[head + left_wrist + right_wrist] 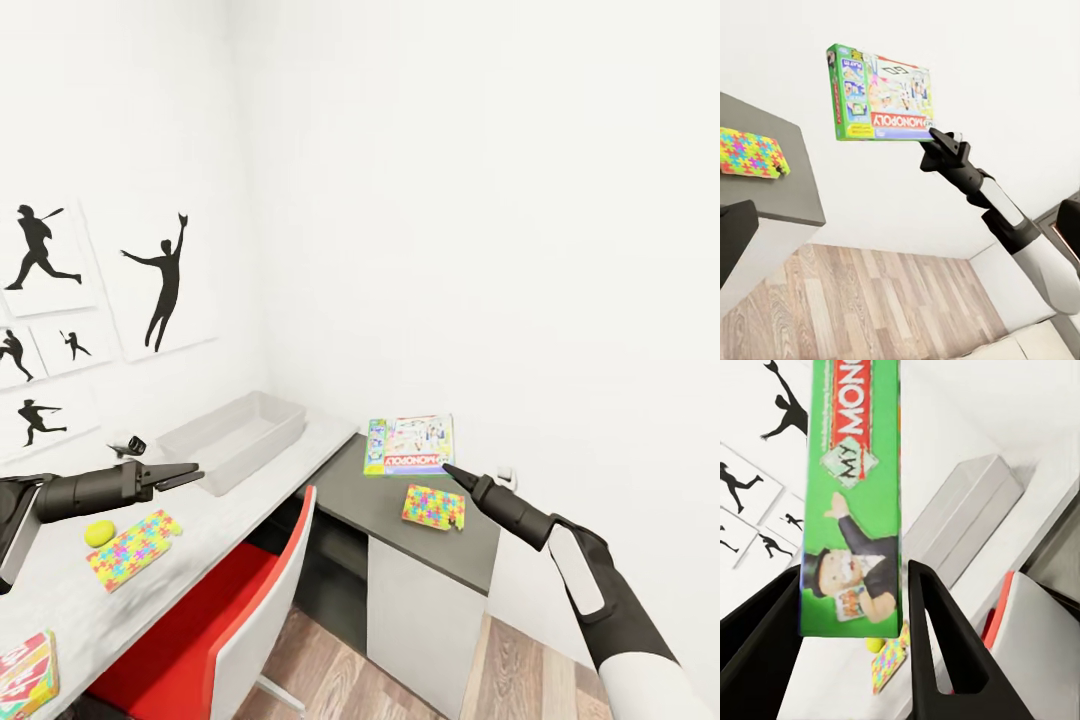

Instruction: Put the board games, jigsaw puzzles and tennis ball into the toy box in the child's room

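white walls with black baseball silhouettes close the corner behind an l-shaped desk [250,480], light grey top joined to a dark grey top. the right gripper [851,607] pinches the green short end of a monopoly box [879,94] between its two black fingers [937,645], and the left wrist view shows the box held up in the air, its long axis running out from the fingertips, printed face outward. the toy box [235,437], a lidless grey bin, sits at the back edge of the light top, beyond and to the left of that gripper, its long axis running along the wall. the right arm carries the load, so reaching the bin looks like a matter of swinging it left across the desk corner. the left gripper [180,475] hovers just in front of the bin's near end, fingers wide open on nothing. near the front edge of the light top lie a tennis ball [98,532] and, just beside it, a jigsaw puzzle [133,548]; a second puzzle [433,507] lies on the dark top.
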### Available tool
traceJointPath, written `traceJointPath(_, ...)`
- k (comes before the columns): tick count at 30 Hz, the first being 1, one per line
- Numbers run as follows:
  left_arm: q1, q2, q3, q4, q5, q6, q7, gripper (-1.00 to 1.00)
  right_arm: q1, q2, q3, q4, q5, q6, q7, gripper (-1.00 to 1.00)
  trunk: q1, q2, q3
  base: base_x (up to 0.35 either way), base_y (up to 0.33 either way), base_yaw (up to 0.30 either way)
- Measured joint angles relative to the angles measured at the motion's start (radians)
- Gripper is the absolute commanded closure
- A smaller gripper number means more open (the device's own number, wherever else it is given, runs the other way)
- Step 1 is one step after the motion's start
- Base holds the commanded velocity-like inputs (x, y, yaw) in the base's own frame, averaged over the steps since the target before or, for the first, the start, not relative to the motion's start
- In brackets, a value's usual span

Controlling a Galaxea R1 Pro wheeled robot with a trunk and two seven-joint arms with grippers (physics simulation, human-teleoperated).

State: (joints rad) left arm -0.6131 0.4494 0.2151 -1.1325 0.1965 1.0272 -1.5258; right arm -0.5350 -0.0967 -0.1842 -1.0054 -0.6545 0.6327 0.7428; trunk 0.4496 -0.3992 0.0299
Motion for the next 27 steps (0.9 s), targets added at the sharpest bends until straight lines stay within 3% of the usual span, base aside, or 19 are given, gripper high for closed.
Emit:
traceJointPath(8, 0.0, 0.0, 0.0, 0.0, 0.0, 0.0, 0.0, -1.0, 0.001, 0.0, 0.0, -0.003, -0.002, 0.001, 0.0, 1.0, 0.0, 0.0, 0.0, 0.035, 0.0, 0.007)
traceJointPath(21, 0.0, -0.004, -0.001, 0.0, 0.0, -0.001, 0.001, -1.0, 0.002, 0.0, 0.0, -0.003, 0.001, -0.003, -0.001, 1.0, 0.0, 0.0, 0.0, 0.283, 0.0, 0.0)
traceJointPath(27, 0.0, -0.006, -0.002, 0.0, 0.0, -0.001, 0.001, -1.0, 0.001, 0.0, 0.0, -0.003, -0.001, -0.003, -0.003, 1.0, 0.0, 0.0, 0.0, 0.005, 0.0, 0.0)
